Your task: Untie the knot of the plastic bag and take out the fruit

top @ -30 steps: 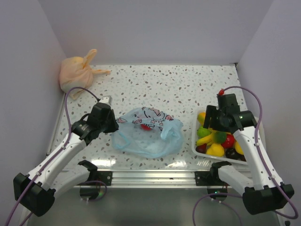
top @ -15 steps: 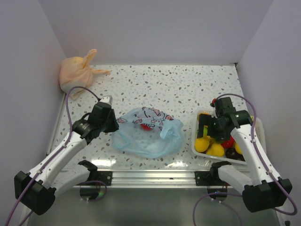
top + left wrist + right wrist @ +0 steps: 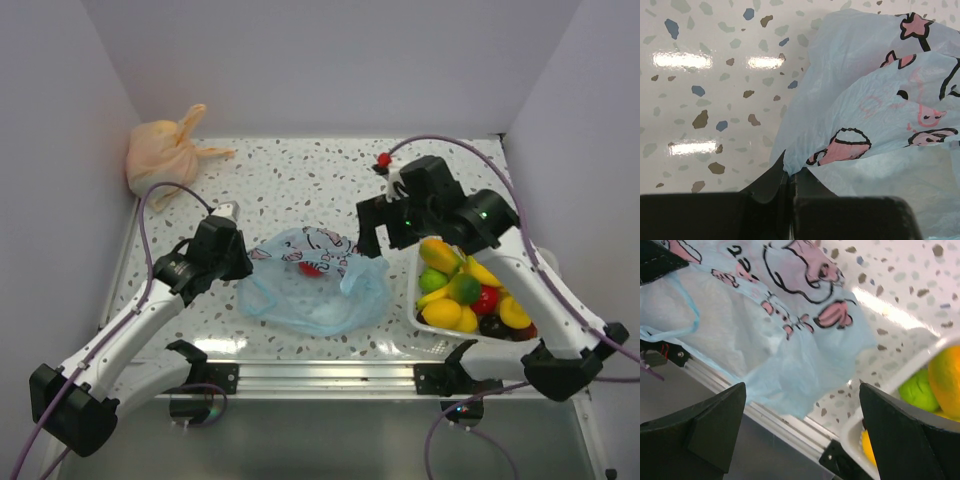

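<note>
The light blue plastic bag (image 3: 315, 290) lies crumpled near the front middle of the speckled tabletop (image 3: 400, 180), with its cartoon print panel facing up. A small red fruit (image 3: 312, 268) shows through the thin film near the top. The left gripper (image 3: 237, 258) sits at the bag's left edge. From its wrist camera, the left gripper (image 3: 788, 172) has its two black fingers pressed together with a fold of the blue plastic pinched between them. The right gripper (image 3: 375, 232) hangs above the bag's bunched right side, touching nothing. Its fingers (image 3: 715, 425) are spread as wide as they go (the bag fills most of the gap in its own camera view). Just to the right stands a white tray (image 3: 418, 318) heaped with yellow, green and red fruit (image 3: 462, 290). A tied peach-orange bag (image 3: 160, 155) rests in the far left corner, well apart from the rest.
</note>
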You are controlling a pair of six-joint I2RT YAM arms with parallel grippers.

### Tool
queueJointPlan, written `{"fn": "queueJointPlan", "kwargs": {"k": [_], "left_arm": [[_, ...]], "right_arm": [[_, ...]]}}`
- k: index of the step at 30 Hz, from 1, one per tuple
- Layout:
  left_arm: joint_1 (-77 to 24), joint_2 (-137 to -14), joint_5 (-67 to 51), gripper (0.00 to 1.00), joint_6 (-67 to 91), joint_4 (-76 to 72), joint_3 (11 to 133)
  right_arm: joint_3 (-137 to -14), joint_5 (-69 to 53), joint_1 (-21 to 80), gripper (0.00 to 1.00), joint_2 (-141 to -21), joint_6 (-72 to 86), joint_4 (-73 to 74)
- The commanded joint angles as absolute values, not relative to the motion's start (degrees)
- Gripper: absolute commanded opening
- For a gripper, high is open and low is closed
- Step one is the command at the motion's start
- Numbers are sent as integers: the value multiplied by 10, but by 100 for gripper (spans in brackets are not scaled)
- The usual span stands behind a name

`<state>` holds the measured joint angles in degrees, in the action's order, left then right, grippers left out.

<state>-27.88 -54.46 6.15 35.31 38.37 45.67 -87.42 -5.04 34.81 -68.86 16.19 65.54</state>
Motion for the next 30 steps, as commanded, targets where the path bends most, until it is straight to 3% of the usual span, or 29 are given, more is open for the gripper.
{"fn": "queueJointPlan", "kwargs": {"k": [1,5,11,16,22,23,26,27,29,30], "left_arm": [[-277,-539,59,0,341,374,480],[-277,-531,62,0,343,374,474],[-277,-526,62,0,344,376,470],[-277,-518,61,0,341,381,465],[-277,-507,61,0,339,385,452],[-277,-505,60,0,340,382,447],[-277,-503,55,0,344,370,424],[-277,-504,54,0,345,366,419],[-277,-505,51,0,350,348,403],[-277,-508,48,0,351,343,398]], "right_arm": [[-929,-12,433,99,-776,129,614],[-1008,12,497,99,-868,93,603],[-1023,74,519,99,-990,70,584],[-988,127,498,99,-1054,63,563],[-912,72,428,98,-1062,70,481],[-898,49,424,94,-1059,65,471],[-902,12,420,52,-1062,33,461],[-904,2,420,23,-1059,27,461],[-920,-24,426,3,-1054,18,468],[-925,-25,432,0,-1040,16,471]]}}
